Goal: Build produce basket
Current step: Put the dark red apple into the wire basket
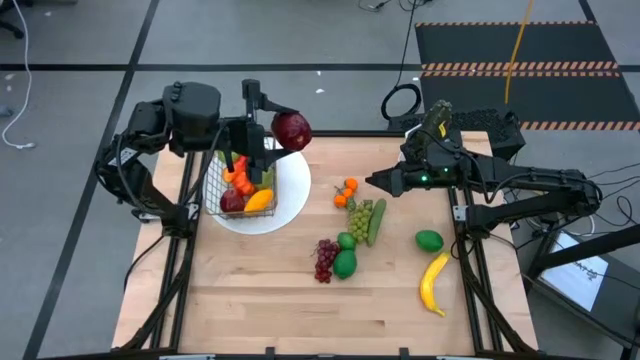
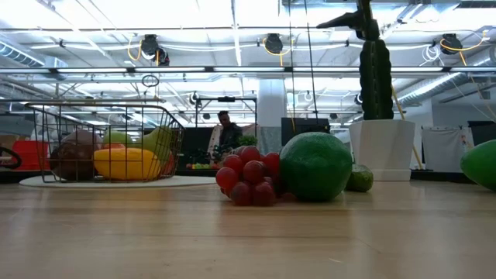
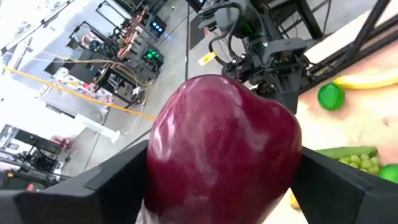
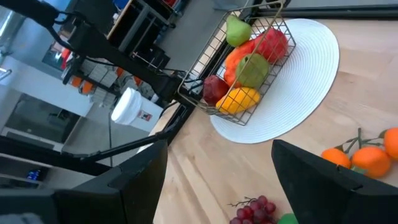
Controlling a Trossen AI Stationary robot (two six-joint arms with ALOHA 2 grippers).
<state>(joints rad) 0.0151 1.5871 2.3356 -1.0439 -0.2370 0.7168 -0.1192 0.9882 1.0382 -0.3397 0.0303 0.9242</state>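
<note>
Filling the left wrist view, a dark red apple (image 3: 224, 149) sits clamped between the left pincer's (image 1: 272, 128) two fingers (image 3: 118, 180), held in the air well above the basket (image 1: 243, 176). It looks smooth and hard, probably a light hollow toy, so the glossy round skin may slip; a grip across its widest part, as now, seems safest.

That wire basket stands on a round white plate (image 1: 292, 200) and already holds a pear, a lemon-yellow fruit and red and orange pieces, leaving little room; the apple will likely have to rest on top, and the thin rim could catch a finger.

Loose produce lies on the desk: small oranges (image 1: 346, 193), green grapes (image 1: 360, 220), a cucumber (image 1: 377, 221), red grapes (image 1: 326, 259), limes (image 1: 345, 263) and a banana (image 1: 434, 283). Most cluster closely, touching in places, but the banana and one lime lie apart.

Right pincer (image 1: 372, 181) hovers open beside the oranges, holding nothing.
</note>
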